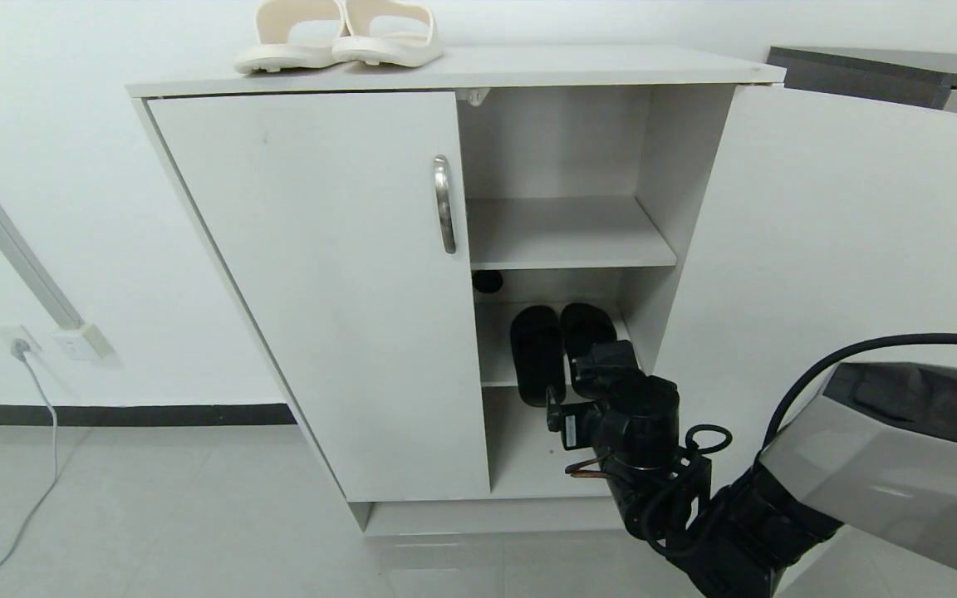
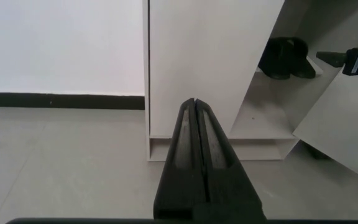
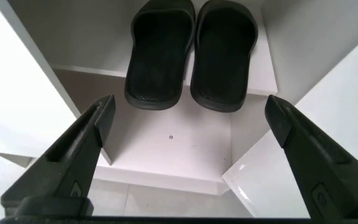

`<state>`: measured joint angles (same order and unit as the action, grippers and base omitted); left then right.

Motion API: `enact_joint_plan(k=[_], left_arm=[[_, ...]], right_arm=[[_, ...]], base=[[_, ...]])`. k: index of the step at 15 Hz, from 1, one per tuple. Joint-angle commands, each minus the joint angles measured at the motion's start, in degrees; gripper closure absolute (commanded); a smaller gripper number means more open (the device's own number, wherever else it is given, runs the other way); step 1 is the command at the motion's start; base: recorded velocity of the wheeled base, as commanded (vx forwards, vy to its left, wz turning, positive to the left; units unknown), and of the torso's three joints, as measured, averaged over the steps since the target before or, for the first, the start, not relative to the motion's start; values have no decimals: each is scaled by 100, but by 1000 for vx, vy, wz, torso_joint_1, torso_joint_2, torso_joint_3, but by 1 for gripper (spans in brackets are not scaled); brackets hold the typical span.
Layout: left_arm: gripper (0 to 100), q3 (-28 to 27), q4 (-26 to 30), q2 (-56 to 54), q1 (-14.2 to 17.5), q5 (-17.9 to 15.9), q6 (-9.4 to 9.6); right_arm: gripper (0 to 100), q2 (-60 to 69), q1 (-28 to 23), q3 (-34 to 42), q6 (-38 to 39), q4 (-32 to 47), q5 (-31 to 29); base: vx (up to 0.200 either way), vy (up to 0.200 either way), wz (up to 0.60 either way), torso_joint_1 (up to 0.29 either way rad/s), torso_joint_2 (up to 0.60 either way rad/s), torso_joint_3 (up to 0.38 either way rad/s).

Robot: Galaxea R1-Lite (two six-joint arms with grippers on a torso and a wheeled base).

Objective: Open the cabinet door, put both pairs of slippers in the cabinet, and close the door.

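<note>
Right end effector (image 3: 189,107) before black slippers (image 3: 219,56)

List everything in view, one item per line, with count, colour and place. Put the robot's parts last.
cabinet: one, white, against the wall
left door: one, white, shut
handle: one, silver, on the left door's inner edge
right door: one, white, swung open
black slippers: one pair, black, side by side on the lower shelf inside the cabinet
cream slippers: one pair, cream, on top of the cabinet above the left door
wall socket: one, white, low on the wall to the cabinet's left
cable: one, grey, from the socket down to the floor
left gripper: one, black, shut, low before the cabinet
right gripper: one, black, open, before the black slippers
</note>
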<state>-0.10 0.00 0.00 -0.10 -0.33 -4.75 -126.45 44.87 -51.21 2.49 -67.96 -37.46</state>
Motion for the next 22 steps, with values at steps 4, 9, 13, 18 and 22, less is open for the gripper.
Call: enact_joint_plan(k=[4,9,13,18,22], left_arm=[[100,1,0,9,1,-2,1],[100,1,0,9,1,-2,1],[100,1,0,9,1,-2,10],[100,1,0,9,1,-2,10],[100,1,0,9,1,-2,10]], right_arm=[[0,762,232,577,-143,37,459],[0,894,399,823,-196,55,485],[0,1017,426,1184,-460,20,635],[0,1009,487,1184,-477,20,644],[0,1000,505,1193,-477,-15,644]], base=[[0,0,0,0,0,0],[0,120,0,1,0,2],[0,200,0,7,6,5],[0,200,0,4,3,2],[0,200,0,-1,4,0]])
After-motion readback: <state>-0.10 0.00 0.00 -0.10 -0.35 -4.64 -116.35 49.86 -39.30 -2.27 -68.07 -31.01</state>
